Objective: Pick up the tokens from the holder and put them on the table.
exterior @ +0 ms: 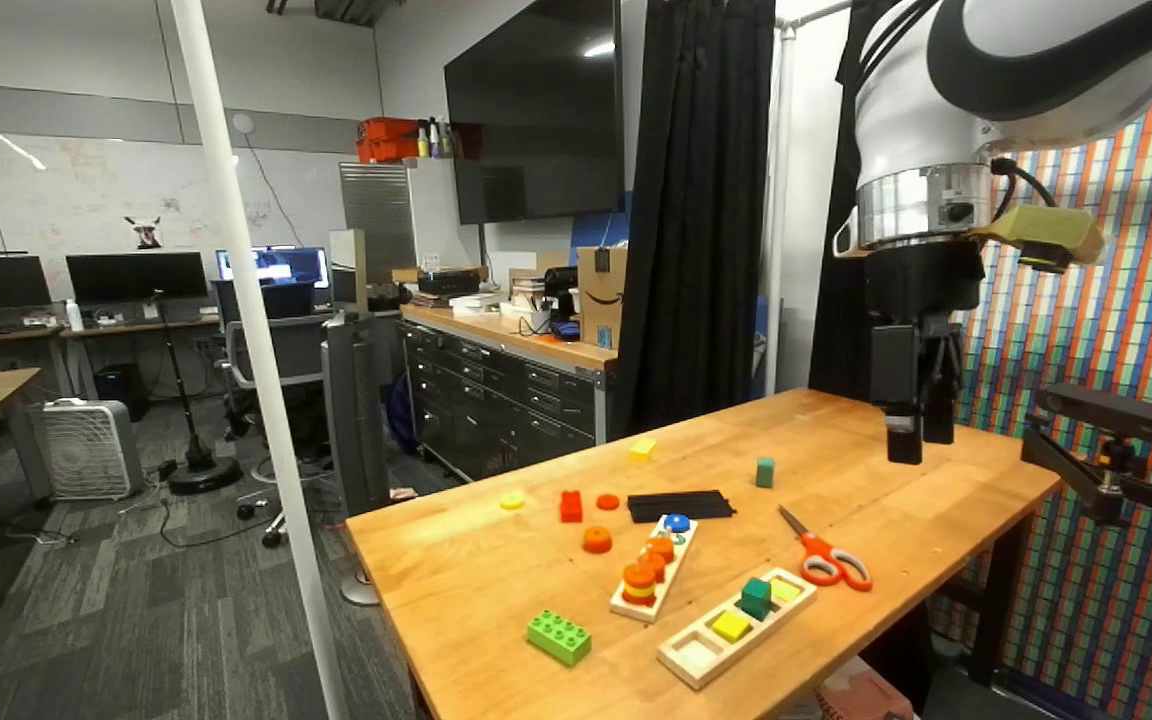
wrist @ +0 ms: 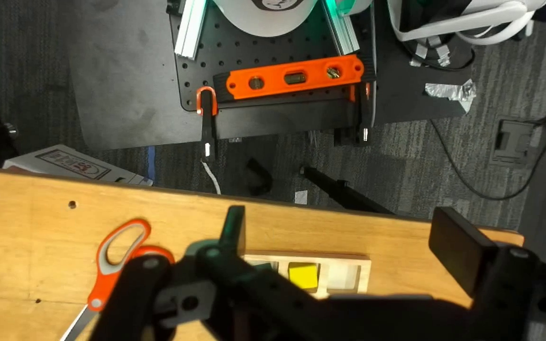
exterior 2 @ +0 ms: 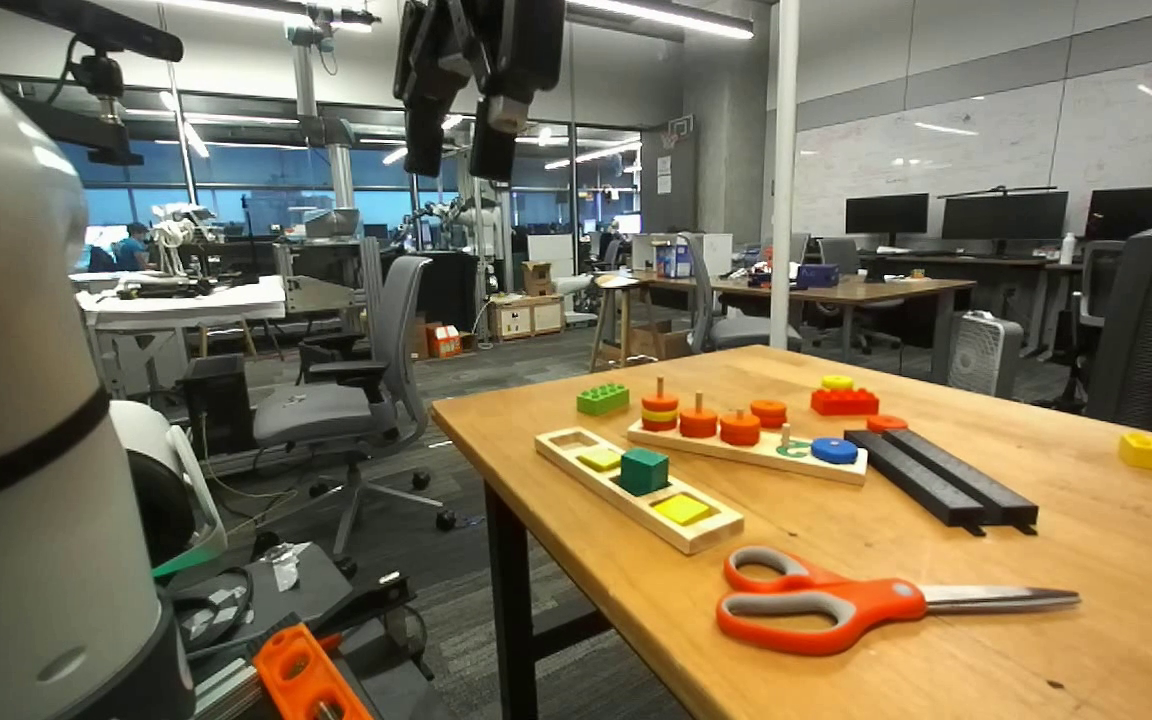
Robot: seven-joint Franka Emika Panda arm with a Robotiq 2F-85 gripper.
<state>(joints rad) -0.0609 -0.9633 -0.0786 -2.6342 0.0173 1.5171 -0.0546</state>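
Note:
A pale wooden holder (exterior: 676, 655) lies near the table edge, with square compartments. It holds yellow pieces (exterior: 731, 627) and a raised green block (exterior: 756, 598); its end compartment (wrist: 342, 276) has no piece. A second, peg holder (exterior 2: 816, 468) carries orange, red and yellow ring tokens (exterior 2: 698, 423) and a blue ring (exterior 2: 834, 450). My gripper (exterior: 921, 445) hangs high above the table in both exterior views. Its fingers are wide apart with nothing between them in the wrist view (wrist: 346, 232), where its body hides part of the wooden holder.
Orange scissors (exterior 2: 866, 605) lie beside the wooden holder. Black strips (exterior: 681, 505), a lime brick (exterior: 559, 637), a red brick (exterior: 571, 506), a yellow brick (exterior: 643, 449), a green block (exterior: 765, 472) and loose rings (exterior: 597, 539) lie on the table (exterior: 476, 560).

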